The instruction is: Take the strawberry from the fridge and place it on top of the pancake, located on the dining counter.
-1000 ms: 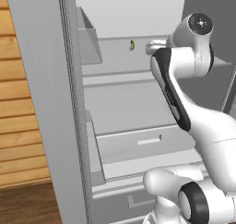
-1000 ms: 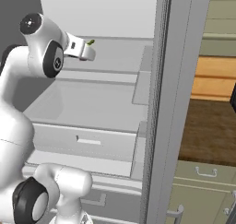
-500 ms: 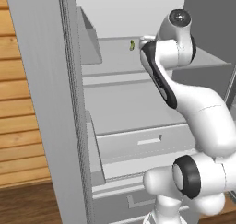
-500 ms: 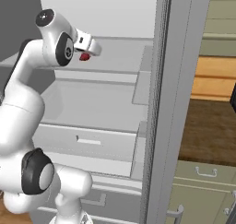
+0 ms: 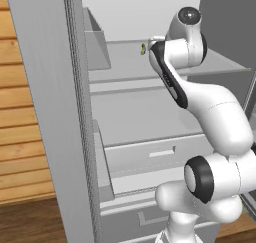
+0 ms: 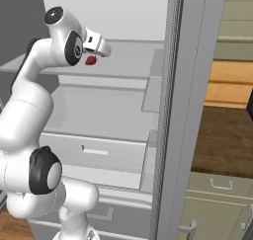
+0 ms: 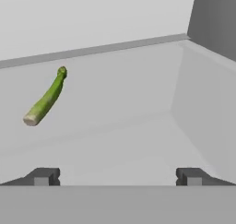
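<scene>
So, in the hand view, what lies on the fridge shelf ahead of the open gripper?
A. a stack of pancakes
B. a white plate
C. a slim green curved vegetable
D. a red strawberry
C: the hand view shows a slim green curved vegetable lying on the white fridge shelf, up and to the left of the open gripper, whose fingertips stand wide apart with nothing between them.

Strawberry (image 6: pixel 91 60) on fridge (image 6: pixel 123 61) shelf, just under the hand (image 6: pixel 101 46).
</scene>
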Robot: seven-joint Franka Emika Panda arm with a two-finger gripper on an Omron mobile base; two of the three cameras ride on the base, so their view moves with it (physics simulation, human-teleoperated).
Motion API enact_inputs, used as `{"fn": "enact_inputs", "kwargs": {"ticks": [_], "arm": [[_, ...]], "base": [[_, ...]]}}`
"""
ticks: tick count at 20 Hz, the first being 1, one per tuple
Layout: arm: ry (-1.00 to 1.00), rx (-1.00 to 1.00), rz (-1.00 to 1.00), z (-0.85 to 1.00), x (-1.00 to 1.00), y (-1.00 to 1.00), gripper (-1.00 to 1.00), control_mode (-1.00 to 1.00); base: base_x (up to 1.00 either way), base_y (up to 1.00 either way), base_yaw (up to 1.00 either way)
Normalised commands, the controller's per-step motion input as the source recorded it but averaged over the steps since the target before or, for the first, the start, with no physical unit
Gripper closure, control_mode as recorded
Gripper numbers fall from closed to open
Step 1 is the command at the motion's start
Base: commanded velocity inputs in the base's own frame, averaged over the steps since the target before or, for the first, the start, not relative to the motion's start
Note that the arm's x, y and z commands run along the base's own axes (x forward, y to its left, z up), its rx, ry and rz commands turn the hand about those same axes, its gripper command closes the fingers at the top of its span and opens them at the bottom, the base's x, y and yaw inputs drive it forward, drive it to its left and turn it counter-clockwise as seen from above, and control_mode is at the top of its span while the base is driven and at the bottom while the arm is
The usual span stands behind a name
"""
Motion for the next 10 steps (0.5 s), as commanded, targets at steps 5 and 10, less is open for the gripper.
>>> {"fn": "enact_inputs", "kwargs": {"ticks": [5,10], "arm": [[0.00,0.00,0.00,-0.15,-0.20,0.00,-1.00,-1.00],[0.05,0.00,0.00,-0.16,-0.10,0.00,-1.00,-1.00]], "base": [[0.00,0.00,0.00],[0.00,0.00,0.00]]}}
